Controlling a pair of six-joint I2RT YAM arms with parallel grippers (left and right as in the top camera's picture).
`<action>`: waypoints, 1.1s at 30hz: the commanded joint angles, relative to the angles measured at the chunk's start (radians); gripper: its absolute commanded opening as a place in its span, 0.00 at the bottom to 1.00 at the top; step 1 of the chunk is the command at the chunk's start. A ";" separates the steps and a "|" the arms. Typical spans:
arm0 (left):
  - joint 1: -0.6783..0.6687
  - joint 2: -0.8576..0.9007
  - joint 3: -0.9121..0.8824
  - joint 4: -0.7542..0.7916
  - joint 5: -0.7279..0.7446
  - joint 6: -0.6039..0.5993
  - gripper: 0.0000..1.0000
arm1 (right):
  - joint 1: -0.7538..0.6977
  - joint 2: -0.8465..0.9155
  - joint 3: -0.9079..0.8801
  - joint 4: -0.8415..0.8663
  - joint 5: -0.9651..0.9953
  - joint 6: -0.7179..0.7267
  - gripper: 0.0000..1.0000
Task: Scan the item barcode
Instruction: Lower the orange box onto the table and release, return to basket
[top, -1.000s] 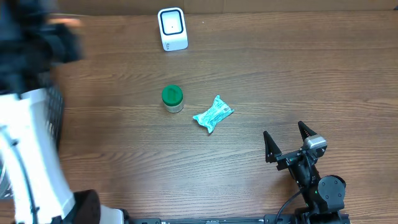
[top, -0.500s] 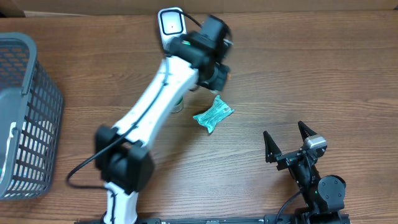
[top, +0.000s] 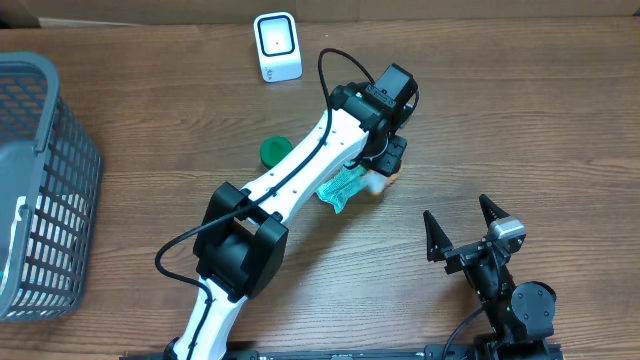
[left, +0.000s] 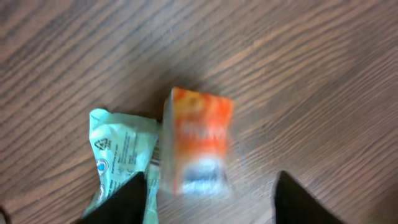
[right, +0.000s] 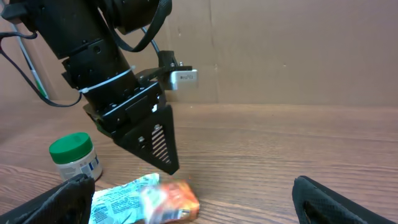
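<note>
Swinging in from the basket at the left edge, where it was a second ago, the left arm (top: 300, 165) is now reaching over the middle of the table (top: 550, 120). An orange carton (left: 198, 140) that was not there a second ago is lying against the teal packet (left: 121, 155). Nearest, toward the near right corner, the right gripper (top: 455, 208) is sitting idle with its fingers spread wide, holding nothing. Beyond it, the left gripper (left: 211, 193) is hovering just above the carton with its fingers parted to either side and not pinching it. The carton is therefore resting free on the wood, touching the packet on the side toward the left edge. This is looking like the put-down of an item. The next move is calling for a lift clear, then a fresh grasp on one of the items and a turn of its code toward the scanner. Further back, the green-lidded jar (top: 274, 152) is standing half hidden under the left arm. The basket (top: 60, 170) is being cut off at the left edge, its contents unseen. Blur is smearing the left wrist view, so no barcode is showing on the carton.
</note>
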 joint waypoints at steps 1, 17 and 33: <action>0.002 0.011 -0.004 0.013 0.006 -0.005 0.56 | -0.005 -0.009 -0.010 0.003 -0.005 -0.005 1.00; 0.350 -0.132 0.655 -0.422 -0.121 0.026 0.63 | -0.005 -0.009 -0.010 0.003 -0.005 -0.005 1.00; 1.269 -0.342 0.745 -0.613 -0.085 0.017 0.63 | -0.005 -0.009 -0.010 0.003 -0.005 -0.005 1.00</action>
